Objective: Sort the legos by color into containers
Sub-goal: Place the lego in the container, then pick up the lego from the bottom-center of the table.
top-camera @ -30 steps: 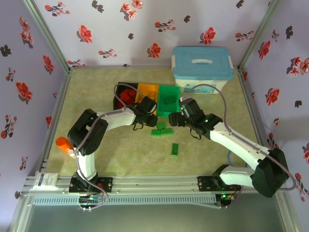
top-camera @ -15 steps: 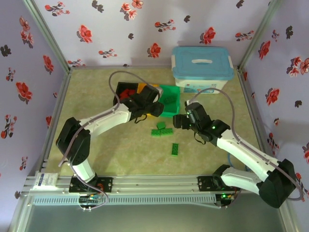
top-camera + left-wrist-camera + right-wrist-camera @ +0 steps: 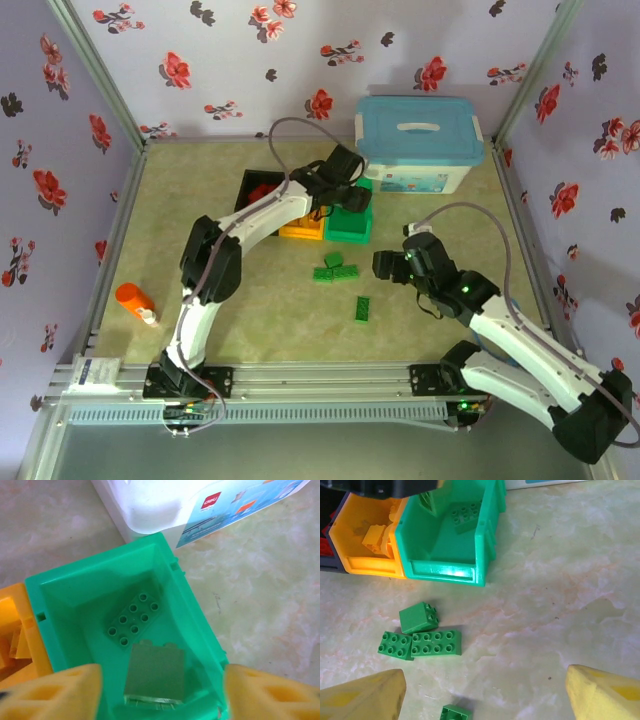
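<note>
Marbled tabletop carries loose green legos near the right gripper, its jaws spread and empty. Beyond, the left gripper hangs spread over the green bin, which holds two green bricks. The orange bin holds yellow-orange bricks, and the black bin holds red bricks.

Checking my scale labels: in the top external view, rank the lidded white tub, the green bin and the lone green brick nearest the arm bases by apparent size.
1. white tub, clearly the largest.
2. green bin, well smaller than the tub.
3. lone green brick, by far the smallest.
</note>
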Tool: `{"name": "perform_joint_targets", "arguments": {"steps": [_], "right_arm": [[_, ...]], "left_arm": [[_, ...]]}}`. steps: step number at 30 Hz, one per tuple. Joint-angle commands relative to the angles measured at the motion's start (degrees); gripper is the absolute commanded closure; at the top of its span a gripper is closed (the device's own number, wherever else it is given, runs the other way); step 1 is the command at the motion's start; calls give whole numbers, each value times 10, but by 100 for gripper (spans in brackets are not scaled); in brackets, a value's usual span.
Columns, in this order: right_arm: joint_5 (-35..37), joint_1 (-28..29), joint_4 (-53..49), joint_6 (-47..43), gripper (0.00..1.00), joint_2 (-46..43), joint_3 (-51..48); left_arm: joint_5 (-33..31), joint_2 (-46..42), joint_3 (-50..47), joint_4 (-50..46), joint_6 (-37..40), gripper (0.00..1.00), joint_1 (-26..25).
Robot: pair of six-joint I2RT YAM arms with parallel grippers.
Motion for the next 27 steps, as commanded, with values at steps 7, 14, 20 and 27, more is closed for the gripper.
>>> {"name": "perform_joint_targets", "arguments": {"steps": [7, 14, 20, 27], "right_arm": [[-64, -1, -10, 43, 13, -7, -57], [-90, 20, -18, 62, 19, -9, -72], [-69, 86, 17, 108, 22, 38, -85], [-45, 151, 68, 164, 24, 145, -87]], "left_arm": [[-22, -68, -34, -20, 21, 18, -10], [-35, -222, -245, 88, -16, 17, -14], [-57, -328, -396, 132, -39, 17, -14], [-89, -409, -496, 131, -54, 16, -14]]}}
